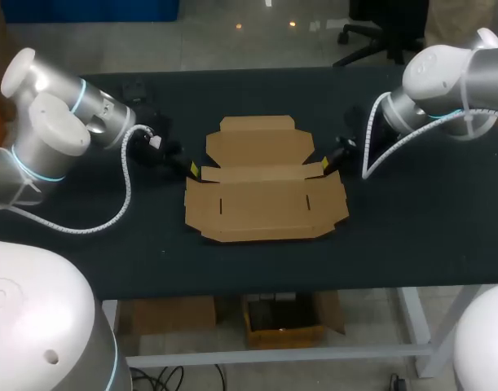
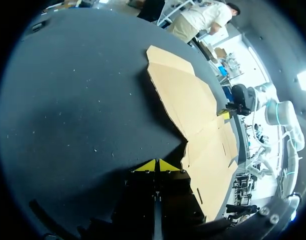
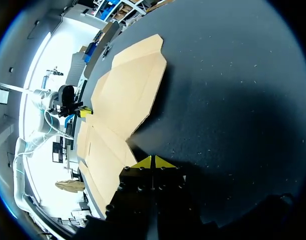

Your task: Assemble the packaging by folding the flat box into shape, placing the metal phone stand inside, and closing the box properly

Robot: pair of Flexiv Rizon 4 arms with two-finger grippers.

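Two hands are recorded at opposite side edges of one flat brown cardboard box blank, which lies unfolded at the middle of the dark surface.

Box: all panels lie flat on the surface, none raised. The smaller panel, with a notched outer edge, lies toward the far side. The larger panel, with two short slits, lies toward the near side. Narrow flaps run along the crease between them.

Left hand: the left arm comes in from the left. The hand sits low at the box's left edge, at the level of the crease. In the left wrist view the hand has both yellow tips pressed together with nothing between them, so it is closed and empty. The cardboard lies just ahead and to one side of the tips, over the surface.

Right hand: the right arm comes in from the right. The hand sits at the box's right edge, across from the left one. In the right wrist view its tips also meet, closed on nothing, with the cardboard just beside them on the surface.

A small dark object rests at the far left of the surface. It is too dim to identify.
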